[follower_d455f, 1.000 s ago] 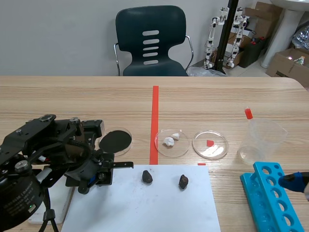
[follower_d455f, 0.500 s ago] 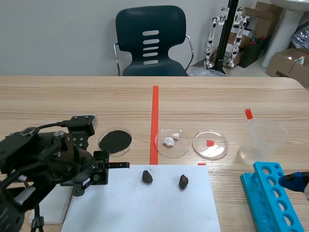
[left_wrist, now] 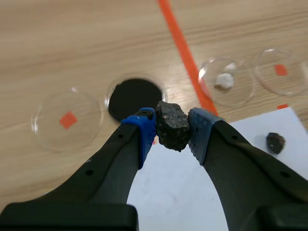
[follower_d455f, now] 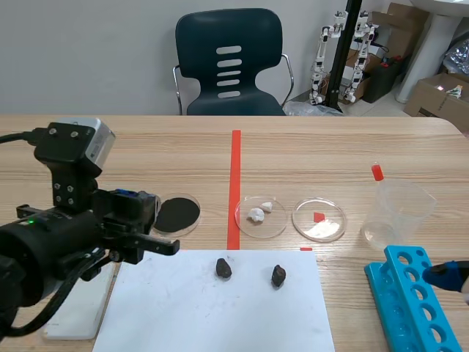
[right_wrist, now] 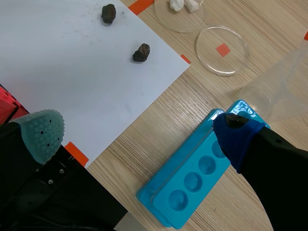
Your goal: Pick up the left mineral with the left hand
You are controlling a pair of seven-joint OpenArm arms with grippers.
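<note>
My left gripper [left_wrist: 172,131] is shut on a dark rough mineral [left_wrist: 172,125], held between its blue pads above the left edge of the white paper [left_wrist: 192,192]. In the scene view the left gripper [follower_d455f: 170,248] hangs near the paper's far left corner, and the arm hides the held mineral. Two more dark minerals [follower_d455f: 223,268] [follower_d455f: 278,276] lie on the paper [follower_d455f: 212,315]; the right wrist view shows them too [right_wrist: 109,13] [right_wrist: 141,52]. My right gripper [right_wrist: 139,134] is open with nothing in it, above the blue rack [right_wrist: 197,178].
A dish of black powder [follower_d455f: 176,213], a dish with white bits [follower_d455f: 261,215] and a dish with a red square [follower_d455f: 319,219] stand behind the paper. A clear beaker [follower_d455f: 396,213] stands at the right. Another dish [left_wrist: 67,120] lies under the left arm.
The left arm has risen and turned its wrist upright; its gripper has lifted well off the paper's left edge. Both minerals on the paper and the right arm stayed put.
</note>
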